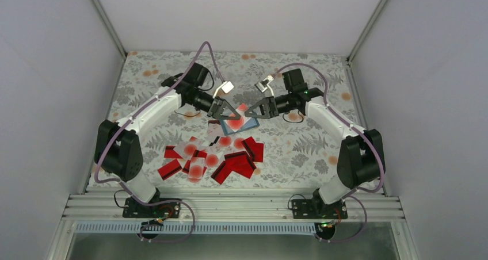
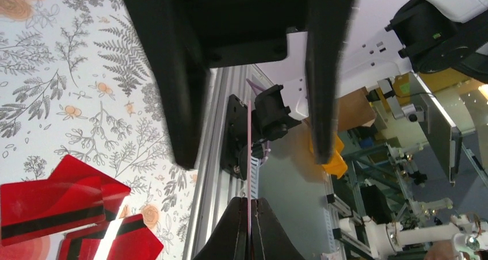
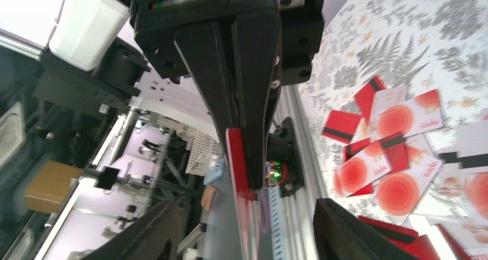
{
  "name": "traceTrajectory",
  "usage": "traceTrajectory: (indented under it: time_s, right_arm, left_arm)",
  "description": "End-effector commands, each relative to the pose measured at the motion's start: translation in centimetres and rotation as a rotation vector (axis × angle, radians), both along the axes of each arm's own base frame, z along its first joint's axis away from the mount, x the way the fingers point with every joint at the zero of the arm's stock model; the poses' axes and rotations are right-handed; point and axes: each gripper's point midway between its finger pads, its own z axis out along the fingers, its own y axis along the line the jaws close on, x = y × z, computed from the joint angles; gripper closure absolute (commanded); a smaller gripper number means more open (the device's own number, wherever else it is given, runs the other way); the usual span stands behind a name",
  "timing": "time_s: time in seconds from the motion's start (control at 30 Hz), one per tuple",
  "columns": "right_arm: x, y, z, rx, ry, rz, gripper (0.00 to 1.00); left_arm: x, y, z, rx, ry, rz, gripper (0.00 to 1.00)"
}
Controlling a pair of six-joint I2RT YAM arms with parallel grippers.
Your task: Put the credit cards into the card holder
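Now left hand clamped on red credit card [image 3: 235,156]; right hand spread, empty; teal card holder [image 1: 252,125] between

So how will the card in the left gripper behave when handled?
The card, pinched edge-on in the left gripper, runs straight past the fingertips: probably stiff. Thin, so likely light; its smooth faces may slip.
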Motion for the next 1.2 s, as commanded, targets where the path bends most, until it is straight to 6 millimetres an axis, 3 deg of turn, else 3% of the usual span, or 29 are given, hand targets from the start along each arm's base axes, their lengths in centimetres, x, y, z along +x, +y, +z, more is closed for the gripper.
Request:
traceTrajectory:
  time_s: [0.0,0.17,0.27,0.4,0.57,0.8,1.0,1.17]
  right_arm:
    - [2.0,0.5,1.0,-0.061,-0.08,-0.088,0.34]
    - [6.5,-0.6,-1.0,-0.214,-0.108,-0.339,0.31]
    - [9.2,-2.8,-3.5,-0.328,-0.049,-0.527,0.33]
    - [11.3,-5.3,-7.6,-0.482,0.058,-0.691,0.41]
    - [12.1,-5.5,-10.7,-0.537,0.153,-0.7,0.45]
    - [14.0,-4.4,-12.2,-0.532,0.163,-0.663,0.44]
    - [15.7,-3.5,-13.0,-0.526,0.175,-0.635,0.44]
    - [16.0,-3.2,-14.9,-0.54,0.212,-0.609,0.45]
  left_arm:
    - [0.7,-0.3,1.2,-0.027,-0.045,0.05,0.98]
    - [4.0,-0.3,-1.4,0.091,0.013,0.278,0.98]
    - [6.8,1.0,-4.9,0.228,0.087,0.506,0.98]
    - [8.5,2.3,-9.1,0.331,0.219,0.69,0.98]
    - [10.2,2.2,-11.1,0.389,0.28,0.747,0.98]
    - [11.1,2.9,-14.0,0.428,0.373,0.753,0.98]
    - [11.5,2.5,-15.1,0.428,0.396,0.729,0.98]
    - [12.0,2.5,-15.9,0.444,0.414,0.737,0.98]
